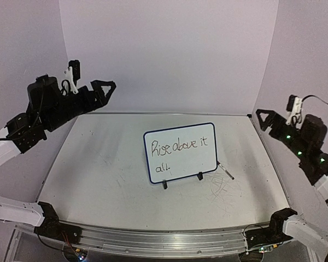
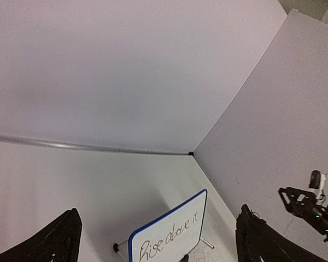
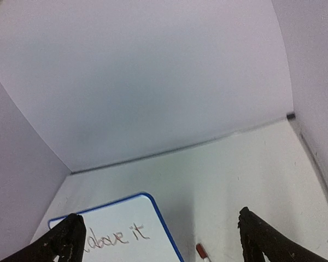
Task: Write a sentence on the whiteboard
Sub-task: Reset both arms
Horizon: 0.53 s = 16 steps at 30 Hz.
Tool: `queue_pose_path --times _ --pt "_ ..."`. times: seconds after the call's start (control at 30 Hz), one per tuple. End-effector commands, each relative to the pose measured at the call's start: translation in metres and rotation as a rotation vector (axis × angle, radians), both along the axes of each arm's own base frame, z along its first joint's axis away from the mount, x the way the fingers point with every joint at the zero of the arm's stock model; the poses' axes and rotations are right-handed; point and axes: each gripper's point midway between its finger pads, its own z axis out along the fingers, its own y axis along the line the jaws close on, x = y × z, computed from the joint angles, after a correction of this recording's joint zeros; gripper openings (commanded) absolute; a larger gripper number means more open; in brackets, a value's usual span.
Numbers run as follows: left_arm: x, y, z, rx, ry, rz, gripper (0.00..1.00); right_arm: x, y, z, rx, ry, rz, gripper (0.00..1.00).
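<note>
The small rectangular whiteboard with a thin dark-blue rim (image 1: 180, 164) stands upright near the middle of the scuffed white table (image 1: 98, 164), a little toward the right edge, on two black clip feet (image 1: 165, 185). Across its face runs the dark handwritten cursive sentence (image 1: 179, 146), "Rise above it" on the upper row and "all." below at the left. A thin marker pen (image 1: 226, 171) lies flat on the table just beside the board's lower right corner. Faint scribbled lines (image 1: 221, 191) mark the table toward the near right corner. The left fingers (image 2: 63, 240) hang above the far left corner, spread wide and holding nothing. The right fingers (image 3: 65, 240) hover over the right edge, likewise spread wide and empty.
</note>
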Motion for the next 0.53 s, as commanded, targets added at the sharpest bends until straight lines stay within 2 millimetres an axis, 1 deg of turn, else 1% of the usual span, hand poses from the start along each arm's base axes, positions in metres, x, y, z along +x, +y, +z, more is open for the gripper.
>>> queue_pose_path --times 0.0,0.07,0.1,0.17,0.27,0.37,0.5 --pt "-0.01 0.025 0.065 0.056 -0.192 0.067 1.0 -0.073 -0.025 0.104 -0.057 -0.249 -0.068 0.98" --pt "-0.014 0.029 0.079 0.055 -0.228 0.07 1.0 -0.096 -0.033 0.135 -0.052 -0.318 -0.094 0.98" --pt "-0.015 0.032 0.084 0.055 -0.24 0.074 1.0 -0.102 -0.039 0.144 -0.047 -0.328 -0.121 0.98" --pt "-0.019 0.035 0.093 0.054 -0.261 0.075 0.99 -0.11 -0.044 0.16 -0.049 -0.333 -0.141 0.98" --pt "-0.022 0.041 0.1 0.057 -0.276 0.087 0.99 -0.107 -0.05 0.164 -0.051 -0.302 -0.179 0.98" --pt "-0.024 0.043 0.101 0.064 -0.275 0.093 0.99 -0.105 -0.052 0.167 -0.04 -0.296 -0.19 0.98" --pt "-0.025 0.045 0.101 0.07 -0.269 0.095 0.99 -0.108 -0.046 0.167 -0.041 -0.321 -0.153 0.98"
